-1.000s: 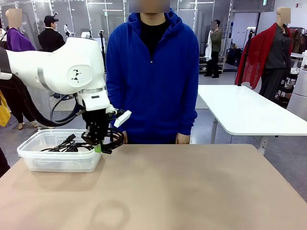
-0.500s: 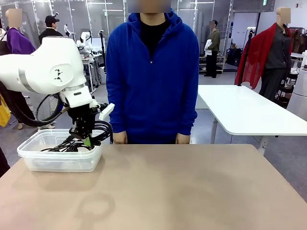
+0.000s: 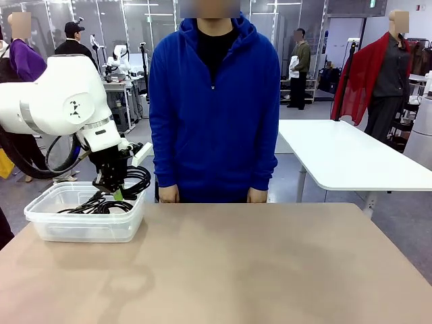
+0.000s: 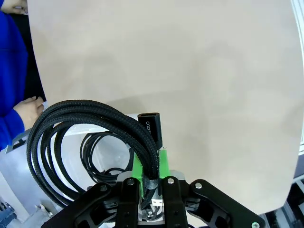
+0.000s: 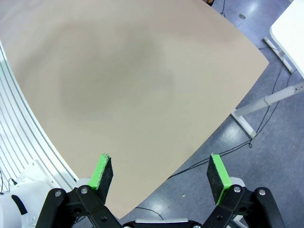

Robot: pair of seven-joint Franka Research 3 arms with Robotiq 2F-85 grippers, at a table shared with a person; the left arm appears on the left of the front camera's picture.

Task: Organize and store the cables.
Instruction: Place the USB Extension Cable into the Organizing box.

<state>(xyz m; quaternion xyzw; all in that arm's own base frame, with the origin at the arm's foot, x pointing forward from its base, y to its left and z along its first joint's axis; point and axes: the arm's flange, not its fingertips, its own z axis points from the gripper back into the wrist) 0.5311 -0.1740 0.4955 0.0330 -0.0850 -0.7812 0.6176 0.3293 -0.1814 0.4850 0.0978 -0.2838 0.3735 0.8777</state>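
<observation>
Cable coil sits clamped in our left hand, the green pads pinching the braided strands near their tie, with a small plug sticking up just beyond the fingertips. From the front we see that hand hanging over the far right corner of the clear bin, with the coil's loops draping off toward the person's side. More cables already lie in a loose tangle inside the bin. Beyond the bin, the person stands at the far edge of the bench, both of their hands resting at that edge; one of them shows close to the coil in the left wrist view.

Our right hand is released, jaws spread wide, poised above bare bench near its corner and holding nothing.

We judge the risks as follows. The coil hangs partly past the bin's rim, so letting go from here could leave loops draped over the wall or sliding out onto the bench. The grip is on the whole bundle of strands; if the tie is loose the coil may unwind as it falls. Lowering further could snag the cables already stored and drag them up when we pull away. The person's hand is near enough that a sideways swing might brush it.
</observation>
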